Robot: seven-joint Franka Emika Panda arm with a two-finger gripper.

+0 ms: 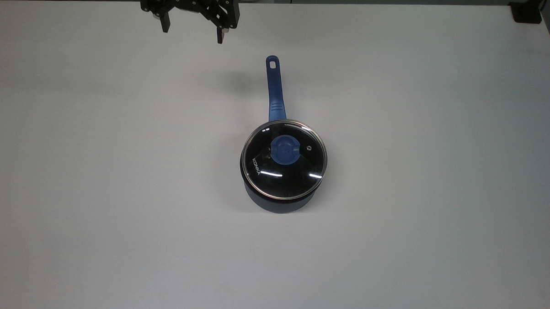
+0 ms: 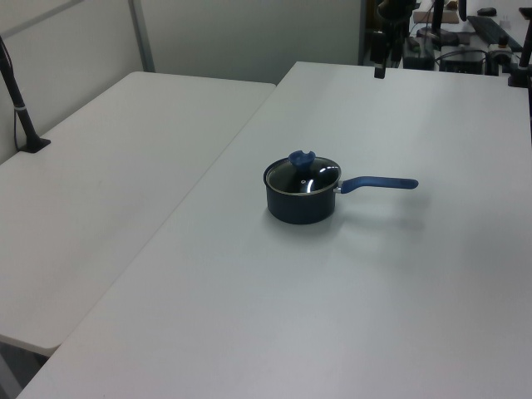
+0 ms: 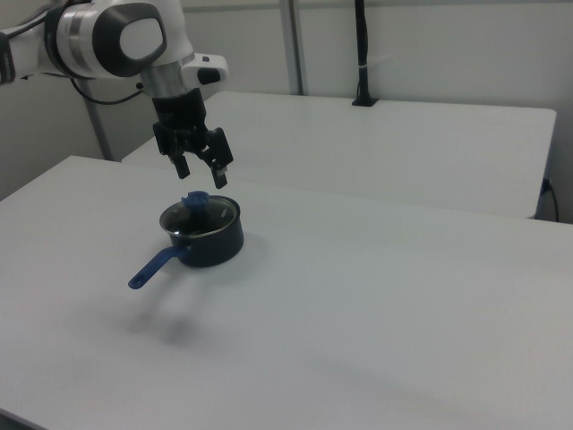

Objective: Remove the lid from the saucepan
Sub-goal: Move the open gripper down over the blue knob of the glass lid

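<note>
White table (image 1: 119, 167) is carrying the pan (image 1: 280, 202); its glass lid (image 1: 297, 173) is looking fragile, slippery, best taken by the knob (image 1: 284, 150). Claw (image 1: 192, 35) is hanging released beyond the handle (image 1: 276, 90).

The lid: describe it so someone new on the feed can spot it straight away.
On the white table, near the middle in the top view, stands the dark saucepan with its slim blue handle pointing toward the gripper, which hangs open above the far edge. The lid sits on the pan: a clear glass disc with a steel rim, white KONKA lettering and a blue knob at its centre.
</note>
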